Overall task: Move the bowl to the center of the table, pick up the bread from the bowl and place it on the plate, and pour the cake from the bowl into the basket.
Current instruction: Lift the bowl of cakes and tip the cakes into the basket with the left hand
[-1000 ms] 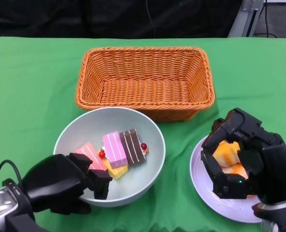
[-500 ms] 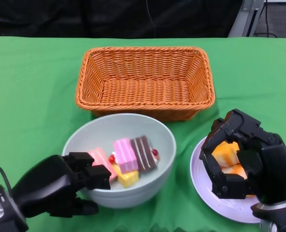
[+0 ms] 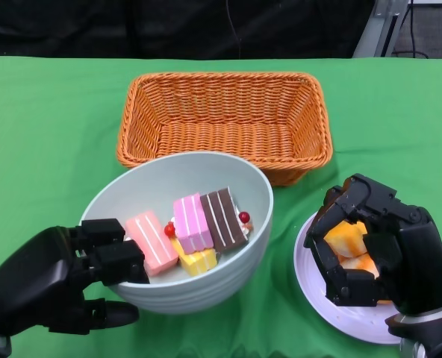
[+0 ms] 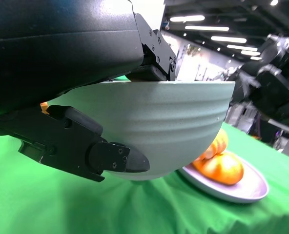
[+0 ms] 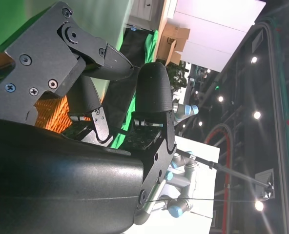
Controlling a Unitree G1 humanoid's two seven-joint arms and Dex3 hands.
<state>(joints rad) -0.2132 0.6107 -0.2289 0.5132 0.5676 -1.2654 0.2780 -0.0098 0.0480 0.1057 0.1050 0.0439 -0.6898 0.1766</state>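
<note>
Several loose cake pieces point(image 3: 195, 233) ride in the stiff, smooth bowl point(image 3: 228, 262) at lower centre, which the left hand point(image 3: 53, 280) pinches by its rim, likely slippery, while the right hand point(image 3: 374, 250) curls over bread point(image 3: 346, 237).

The bowl point(image 3: 178, 246) looks like smooth pale grey-green plastic or glazed ware with a soft sheen, faintly ribbed on its outer wall. The basket point(image 3: 225, 123) is rough woven orange wicker. The table cover point(image 3: 42, 134) is matt green cloth, lightly creased. The plate point(image 3: 355, 317) is smooth, slightly glossy and pale lilac. The bread point(image 3: 346, 237) has a shiny orange-brown skin. The cake pieces point(image 3: 187, 231) look like smooth matt foam or plastic. Both the left hand point(image 3: 53, 280) and the right hand point(image 3: 378, 250) are matt black plastic with small metal screws
</note>
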